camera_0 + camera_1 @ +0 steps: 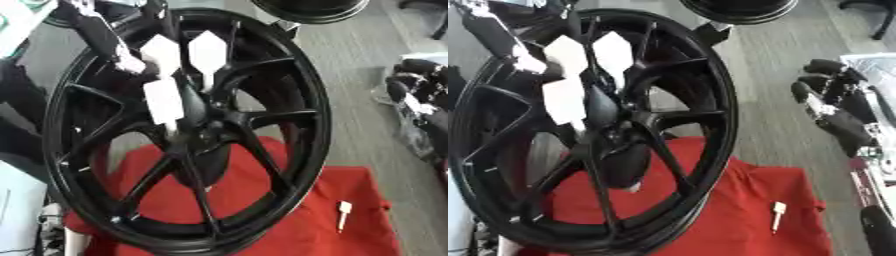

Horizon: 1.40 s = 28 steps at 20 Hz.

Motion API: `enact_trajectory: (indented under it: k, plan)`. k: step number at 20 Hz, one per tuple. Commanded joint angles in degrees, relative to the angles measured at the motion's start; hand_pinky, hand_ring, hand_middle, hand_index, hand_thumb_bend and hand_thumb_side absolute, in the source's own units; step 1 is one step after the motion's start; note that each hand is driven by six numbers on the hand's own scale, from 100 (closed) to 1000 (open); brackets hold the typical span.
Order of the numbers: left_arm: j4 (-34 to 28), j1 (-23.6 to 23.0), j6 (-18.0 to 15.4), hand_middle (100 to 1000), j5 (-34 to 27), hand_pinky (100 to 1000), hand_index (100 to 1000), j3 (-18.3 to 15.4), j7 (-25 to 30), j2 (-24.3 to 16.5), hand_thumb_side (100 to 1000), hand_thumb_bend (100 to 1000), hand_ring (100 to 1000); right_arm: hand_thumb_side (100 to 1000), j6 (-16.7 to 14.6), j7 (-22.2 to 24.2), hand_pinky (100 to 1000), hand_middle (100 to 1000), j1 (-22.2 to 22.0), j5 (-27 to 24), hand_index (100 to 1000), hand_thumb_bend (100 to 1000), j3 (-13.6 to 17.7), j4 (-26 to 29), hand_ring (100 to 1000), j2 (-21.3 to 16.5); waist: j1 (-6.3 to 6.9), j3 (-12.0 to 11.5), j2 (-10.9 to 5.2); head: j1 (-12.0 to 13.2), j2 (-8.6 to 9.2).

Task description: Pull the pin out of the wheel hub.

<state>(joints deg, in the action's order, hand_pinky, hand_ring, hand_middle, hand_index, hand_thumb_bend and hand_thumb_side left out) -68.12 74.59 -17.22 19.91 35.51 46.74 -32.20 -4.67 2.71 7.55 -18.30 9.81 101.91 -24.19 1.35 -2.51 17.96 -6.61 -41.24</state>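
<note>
A large black spoked wheel (289, 125) stands upright on a red cloth (350, 200), with its hub (206, 131) near the middle. My left hand (164, 100) comes in from the upper left and hovers in front of the spokes just above the hub. Its black fingers (207, 50) are at the head of one of three white pins standing in the hub. A small white pin (344, 214) lies on the cloth to the right of the wheel. A small white bit (633, 187) shows below the hub. My right hand (833, 100) rests idle at the right edge with its fingers relaxed.
A second black wheel (311, 10) shows at the top edge. Grey plank floor (350, 75) lies to the right of the wheel. White equipment (17, 205) stands at the lower left, and a pale object (877, 65) sits beyond the right hand.
</note>
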Motion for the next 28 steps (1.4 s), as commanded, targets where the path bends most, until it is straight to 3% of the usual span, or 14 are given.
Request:
enact_trajectory:
  k: [1, 8, 18, 25, 28]
  plan:
    - [-1.2, 1.3, -4.5, 747, -1.3, 840, 754, -0.1, 5.2, -0.9, 397, 267, 828, 209, -0.1, 0.3, 912, 721, 0.4, 0.4, 753, 429, 0.1, 0.4, 730, -1.7, -0.05, 0.0, -1.65, 0.2, -0.24]
    - [-1.5, 1.0, -3.5, 703, -2.2, 828, 696, 0.5, 5.2, -0.9, 358, 248, 802, 210, -0.1, 0.2, 912, 722, 0.4, 0.4, 753, 427, 0.2, 0.4, 730, -1.6, -0.09, 0.0, -1.55, 0.3, -0.37]
    - [-2.1, 0.8, -3.9, 612, -2.8, 802, 530, 1.1, 5.2, -0.9, 196, 283, 747, 213, -0.1, 0.0, 912, 721, 0.4, 0.1, 753, 419, 0.2, 0.4, 729, -1.7, -0.03, 0.1, -1.60, 0.2, -0.42]
    - [-2.5, 0.9, -3.5, 555, -2.5, 773, 428, 0.1, 5.2, -0.9, 144, 126, 713, 217, 0.0, 0.1, 912, 721, 0.3, 0.3, 753, 416, 0.0, 0.4, 730, -1.6, -0.08, -0.1, -1.53, 0.2, -0.63]
    - [-2.9, 1.2, -2.5, 545, -2.7, 763, 411, -0.5, 5.2, -0.9, 100, 110, 704, 217, 0.1, 0.2, 912, 721, 0.2, 0.4, 753, 417, 0.0, 0.3, 730, -1.6, -0.10, -0.1, -1.55, 0.2, -0.69]
